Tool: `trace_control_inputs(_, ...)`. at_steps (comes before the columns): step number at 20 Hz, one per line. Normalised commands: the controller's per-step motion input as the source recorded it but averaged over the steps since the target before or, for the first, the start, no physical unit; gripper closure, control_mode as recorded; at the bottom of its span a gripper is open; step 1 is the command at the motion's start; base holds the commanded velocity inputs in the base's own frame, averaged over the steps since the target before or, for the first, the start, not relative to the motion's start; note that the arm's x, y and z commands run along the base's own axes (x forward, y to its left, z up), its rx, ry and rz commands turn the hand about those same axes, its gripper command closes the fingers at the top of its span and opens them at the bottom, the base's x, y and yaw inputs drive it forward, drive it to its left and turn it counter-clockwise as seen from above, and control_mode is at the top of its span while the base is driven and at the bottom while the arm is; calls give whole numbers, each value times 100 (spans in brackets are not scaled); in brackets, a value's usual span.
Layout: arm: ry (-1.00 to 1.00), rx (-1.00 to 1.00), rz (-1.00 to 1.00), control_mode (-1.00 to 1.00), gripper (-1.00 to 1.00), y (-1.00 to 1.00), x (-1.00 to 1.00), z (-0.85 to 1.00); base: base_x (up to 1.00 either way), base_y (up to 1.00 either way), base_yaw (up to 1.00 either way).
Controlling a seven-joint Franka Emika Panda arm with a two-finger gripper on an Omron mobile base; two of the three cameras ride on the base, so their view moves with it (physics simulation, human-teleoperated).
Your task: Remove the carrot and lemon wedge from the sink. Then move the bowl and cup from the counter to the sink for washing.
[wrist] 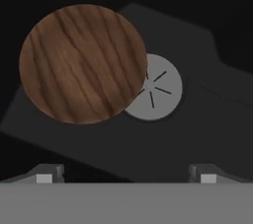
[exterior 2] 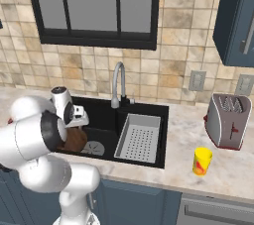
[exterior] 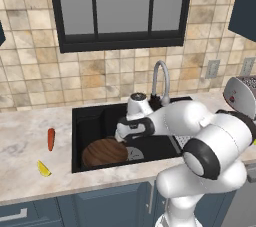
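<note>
In the left base view the carrot [exterior: 50, 139] and lemon wedge [exterior: 43, 169] lie on the bench [exterior: 25, 141] left of the sink [exterior: 90, 116], and the bowl [exterior: 104, 152] rests on the sink floor at its near left with the claw [exterior: 121, 137] just above it, so the first half looks done and the bowl looks delivered. In the right base view the cup [exterior 2: 202, 161] stands on the bench right of the sink, near the toaster [exterior 2: 227, 121], well apart from the arm. In the hand view the claw's tips [wrist: 45, 174] stand wide apart, empty, above the bowl [wrist: 83, 64], which overlaps the drain [wrist: 155, 89]; next, I judge, the arm must lift clear and cross right for the cup.
</note>
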Motion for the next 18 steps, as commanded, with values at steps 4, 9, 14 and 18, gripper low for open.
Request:
trace_control_inputs(4,0,0,-2,-100,-100,-15,-29,26,0,0,0)
trace_control_inputs(9,0,0,0,-100,-100,-15,-28,24,0,0,0)
trace_control_inputs(14,0,0,-4,-100,-100,-11,-28,22,0,0,0)
trace_control_inputs(18,0,-1,-3,-100,-100,-9,-27,21,0,0,0)
